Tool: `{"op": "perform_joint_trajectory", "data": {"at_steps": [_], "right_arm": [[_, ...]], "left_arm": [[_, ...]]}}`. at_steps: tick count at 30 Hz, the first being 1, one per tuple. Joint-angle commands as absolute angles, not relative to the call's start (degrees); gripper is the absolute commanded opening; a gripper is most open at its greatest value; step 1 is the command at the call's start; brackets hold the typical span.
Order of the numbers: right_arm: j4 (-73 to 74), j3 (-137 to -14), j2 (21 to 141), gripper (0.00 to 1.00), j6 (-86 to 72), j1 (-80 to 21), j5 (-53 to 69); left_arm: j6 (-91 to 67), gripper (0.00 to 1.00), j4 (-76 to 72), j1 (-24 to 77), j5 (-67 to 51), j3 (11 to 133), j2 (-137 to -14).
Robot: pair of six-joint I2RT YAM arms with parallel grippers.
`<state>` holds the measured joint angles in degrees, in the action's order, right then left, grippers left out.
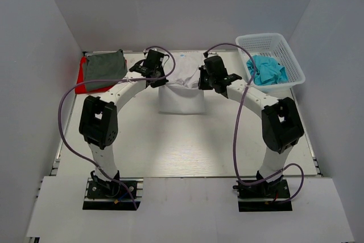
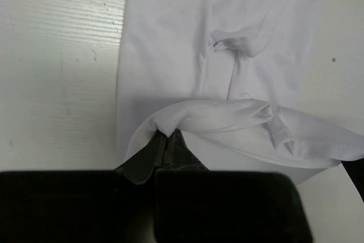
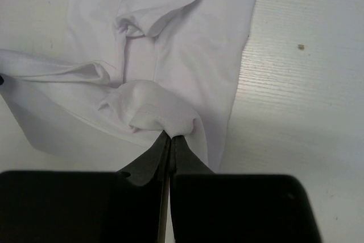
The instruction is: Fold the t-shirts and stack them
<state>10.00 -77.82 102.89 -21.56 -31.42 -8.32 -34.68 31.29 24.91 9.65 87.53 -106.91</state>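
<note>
Overall, four t-shirts were counted, one of each colour. One white t-shirt lay at the middle of the far half of the surface, its far part flat and its near edge lifted between the two arms. One grey-green t-shirt lay in a compact pile on top of one red t-shirt at the far left corner, the red showing only along the left and near edges. One turquoise t-shirt lay crumpled inside the single white lattice basket at the far right corner.

Two tools were in view. The left tool had its jaws closed together on a raised fold of the white t-shirt's edge, with cloth draped over the fingertips. The right tool was likewise clamped on a bunched fold of the same garment. The two grips stood on opposite sides of it, and the lifted edge sagged between them. Beyond each grip a sleeve seam showed, lying flat on the surface.
</note>
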Motion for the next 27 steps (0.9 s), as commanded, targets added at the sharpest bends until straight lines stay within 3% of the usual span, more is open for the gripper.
{"op": "perform_joint_trajectory", "data": {"at_steps": [1, 7, 9, 10, 11, 12, 13, 14, 19, 27], "right_arm": [[7.5, -82.0, 105.1, 0.0, -19.8, -30.1, -4.5], [3.6, -86.0, 111.8, 0.0, -18.8, -27.9, 2.1], [2.6, -89.0, 116.0, 0.0, -19.2, -26.7, 3.4], [2.5, -91.4, 117.1, 0.08, -20.6, -26.0, 3.3], [2.5, -92.7, 120.6, 0.19, -20.8, -25.7, 3.9], [3.2, -95.5, 121.7, 0.37, -20.9, -24.8, 4.7], [3.8, -99.3, 122.8, 0.77, -22.0, -24.2, 4.8], [4.5, -101.0, 125.3, 0.9, -21.7, -23.8, 7.2], [4.1, -102.7, 124.0, 0.9, -18.2, -23.8, 10.1], [4.0, -81.1, 107.9, 0.9, -19.1, -24.1, 10.0]], "left_arm": [[-32.0, 0.0, 30.2, 23.4, 8.7, 92.1, -108.6], [-29.0, 0.0, 27.4, 21.6, 6.5, 95.4, -114.3], [-27.7, 0.09, 25.9, 21.6, 3.9, 98.2, -116.7], [-26.8, 0.31, 25.9, 20.8, 3.1, 99.7, -118.2], [-26.8, 0.45, 25.9, 20.0, 2.2, 101.5, -121.2], [-25.7, 0.6, 27.1, 20.0, 1.2, 105.5, -122.6], [-25.7, 0.84, 27.8, 19.4, 0.6, 107.7, -123.8], [-24.4, 0.98, 27.8, 18.9, -0.1, 109.8, -125.0], [-21.0, 1.0, 30.8, 18.9, -0.9, 117.6, -126.7], [-23.9, 1.0, 27.9, 19.4, 0.8, 89.3, -108.3]]}}
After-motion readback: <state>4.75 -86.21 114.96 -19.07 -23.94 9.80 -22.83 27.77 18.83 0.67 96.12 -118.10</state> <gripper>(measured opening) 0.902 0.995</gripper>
